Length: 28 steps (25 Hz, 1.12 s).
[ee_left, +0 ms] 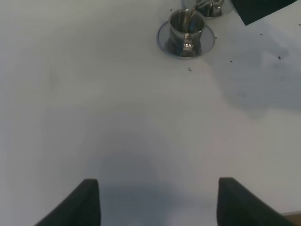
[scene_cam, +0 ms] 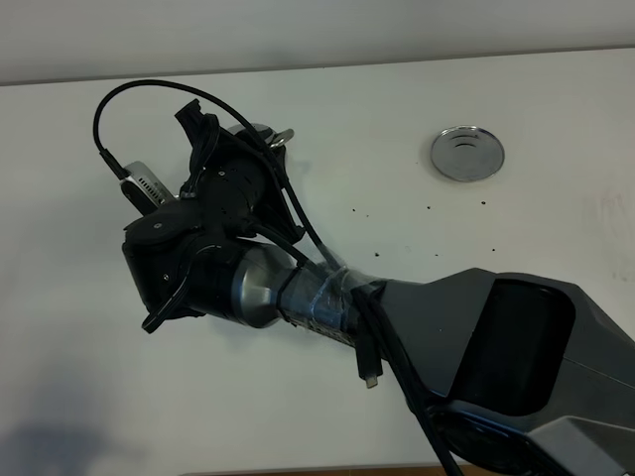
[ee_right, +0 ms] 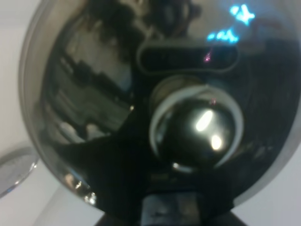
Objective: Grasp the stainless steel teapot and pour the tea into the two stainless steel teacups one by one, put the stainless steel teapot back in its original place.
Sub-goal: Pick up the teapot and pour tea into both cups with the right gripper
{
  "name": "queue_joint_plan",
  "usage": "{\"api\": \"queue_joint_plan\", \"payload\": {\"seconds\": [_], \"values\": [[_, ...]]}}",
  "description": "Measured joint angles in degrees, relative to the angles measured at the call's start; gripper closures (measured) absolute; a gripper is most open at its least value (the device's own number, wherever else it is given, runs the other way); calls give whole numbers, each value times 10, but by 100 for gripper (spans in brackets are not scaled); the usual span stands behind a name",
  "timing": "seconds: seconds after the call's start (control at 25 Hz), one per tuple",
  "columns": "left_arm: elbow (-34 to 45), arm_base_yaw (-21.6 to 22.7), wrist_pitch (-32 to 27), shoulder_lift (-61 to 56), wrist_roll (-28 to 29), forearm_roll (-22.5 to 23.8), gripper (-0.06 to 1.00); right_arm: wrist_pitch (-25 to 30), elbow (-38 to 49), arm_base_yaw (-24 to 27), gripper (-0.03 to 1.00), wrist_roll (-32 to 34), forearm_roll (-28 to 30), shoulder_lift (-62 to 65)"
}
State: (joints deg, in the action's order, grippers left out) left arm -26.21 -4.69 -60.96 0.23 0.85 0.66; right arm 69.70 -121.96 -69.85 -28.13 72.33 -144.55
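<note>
White desk (scene_cam: pixel 516 89), flecked with dark specks (scene_cam: pixel 429 207), seen from above: the robot's right arm (scene_cam: pixel 476 327) reaches from the near right corner across to the far left. There its right hand (scene_cam: pixel 230 164) is clenched on the stainless steel teapot (ee_right: pixel 94 94). From the high camera only a sliver of the pot's shiny metal shows past the hand. The right wrist camera is filled by the pot's mirror-bright lid (ee_right: pixel 70 108) and round knob (ee_right: pixel 197 127), with the rim of a saucer (ee_right: pixel 11 169) just beside the pot. The round steel coaster disc (scene_cam: pixel 467 154) lies at the far right of the desk, well apart from the teapot. The left hand (ee_left: pixel 157 200) hovers over open desk, its fingers (ee_left: pixel 87 202) spread wide and grasping nothing. Ahead of it stand the two stainless steel teacups: the nearer teacup (ee_left: pixel 186 28) upright on its saucer, the second teacup (ee_left: pixel 209 5) just behind it and cut off by the frame's edge. Whether the pot is tilted cannot be told.
</note>
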Motion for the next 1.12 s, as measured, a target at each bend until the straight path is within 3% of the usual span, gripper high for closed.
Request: {"api": "queue_joint_plan", "payload": {"seconds": [1.12], "values": [[0,0,0,0,0,0,36,0,-2,0,78,-8,38,0]]}}
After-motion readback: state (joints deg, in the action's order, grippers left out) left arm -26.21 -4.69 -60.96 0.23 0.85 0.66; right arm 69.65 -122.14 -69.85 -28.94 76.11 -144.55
